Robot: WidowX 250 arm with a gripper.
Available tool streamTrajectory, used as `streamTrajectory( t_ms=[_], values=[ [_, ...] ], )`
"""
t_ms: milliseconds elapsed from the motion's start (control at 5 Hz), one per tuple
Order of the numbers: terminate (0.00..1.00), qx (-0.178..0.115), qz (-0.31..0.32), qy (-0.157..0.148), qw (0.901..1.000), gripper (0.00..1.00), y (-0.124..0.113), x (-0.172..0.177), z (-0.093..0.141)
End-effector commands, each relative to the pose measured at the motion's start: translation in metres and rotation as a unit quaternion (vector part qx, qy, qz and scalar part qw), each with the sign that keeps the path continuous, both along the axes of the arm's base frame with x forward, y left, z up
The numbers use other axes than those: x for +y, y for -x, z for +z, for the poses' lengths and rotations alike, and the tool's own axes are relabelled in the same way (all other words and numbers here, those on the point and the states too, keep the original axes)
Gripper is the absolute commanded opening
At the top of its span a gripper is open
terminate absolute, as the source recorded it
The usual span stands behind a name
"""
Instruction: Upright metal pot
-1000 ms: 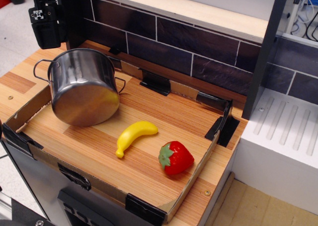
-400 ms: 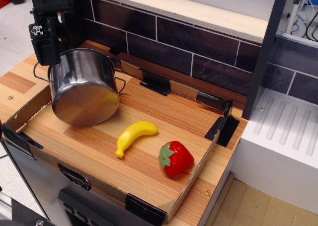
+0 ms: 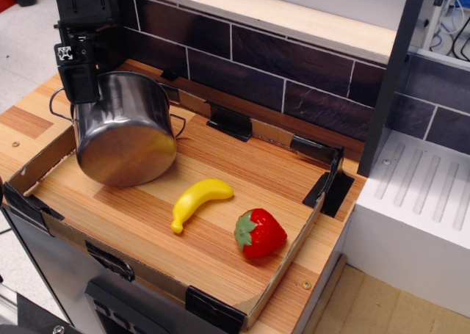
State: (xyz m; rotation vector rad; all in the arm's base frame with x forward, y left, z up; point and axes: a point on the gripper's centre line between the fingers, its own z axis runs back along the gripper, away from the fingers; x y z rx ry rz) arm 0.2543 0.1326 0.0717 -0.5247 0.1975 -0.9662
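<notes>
The wooden counter (image 3: 242,194), edged with cardboard, carries the tipped metal pot (image 3: 126,132), a toy banana (image 3: 197,200) and a toy strawberry (image 3: 258,233).

Place: a mock kitchen set up in a lab or test room.
Backdrop: dark tiled wall (image 3: 294,70) behind the wooden counter (image 3: 220,209) — kitchen styling.
Right of the counter: white ridged drainboard (image 3: 426,194).
On the counter: cardboard rim taped down — toy banana (image 3: 198,200), toy strawberry (image 3: 258,233).
Far right of the wall: loose cables (image 3: 452,26).
</notes>
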Motion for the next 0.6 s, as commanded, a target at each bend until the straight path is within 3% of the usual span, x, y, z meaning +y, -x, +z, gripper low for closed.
streamTrajectory(
  t_ms=[0, 200, 400],
  values=[
    [0.0, -0.009, -0.017, 0.004, 0.9998, 0.0, -0.0149, -0.0024, 0.003],
    [0.0, -0.021, -0.032, -0.011, 0.9992, 0.0, -0.014, 0.0002, 0.0023],
    [0.0, -0.067, -0.04, -0.061, 0.9951, 0.0, -0.0152, 0.0015, 0.0089]
  ],
)
